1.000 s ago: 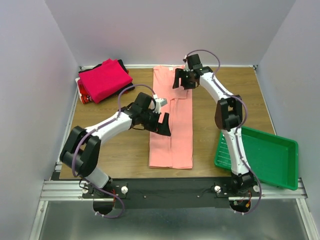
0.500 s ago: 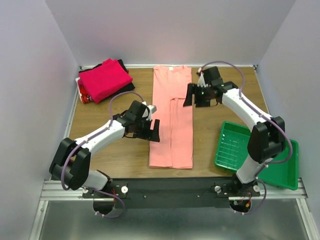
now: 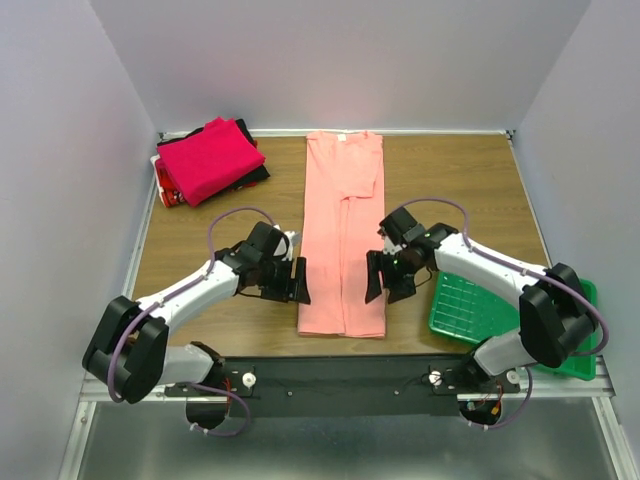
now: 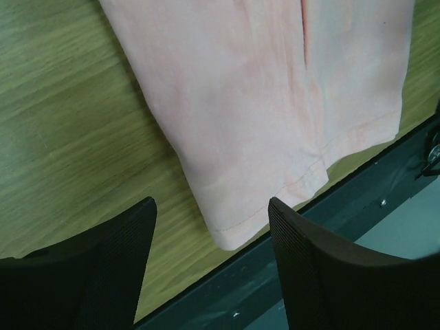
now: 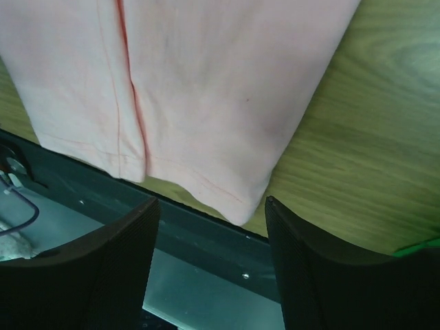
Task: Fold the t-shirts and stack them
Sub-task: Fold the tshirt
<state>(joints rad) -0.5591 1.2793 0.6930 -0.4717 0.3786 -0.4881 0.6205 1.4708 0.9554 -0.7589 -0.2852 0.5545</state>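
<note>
Tabletop of brown wood (image 3: 455, 185) carried the folded salmon-pink cloth t-shirt (image 3: 343, 235) running twelve to six o'clock, the left gripper (image 3: 297, 282) at its eight and the right gripper (image 3: 379, 279) at its four, both wide open, holding nothing.

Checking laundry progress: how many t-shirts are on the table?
4: a pink one flat at centre; magenta, black and red stacked far left. More may be hidden there.

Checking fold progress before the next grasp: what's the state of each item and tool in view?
salmon-pink t-shirt: folded lengthwise into a narrow strip, lying flat.
folded t-shirt stack: far left, magenta on top.
green tray: near right, no shirt visible in it.
left tool: open, holding nothing, at the strip's near-left corner.
right tool: open, holding nothing, at its near-right corner.
</note>
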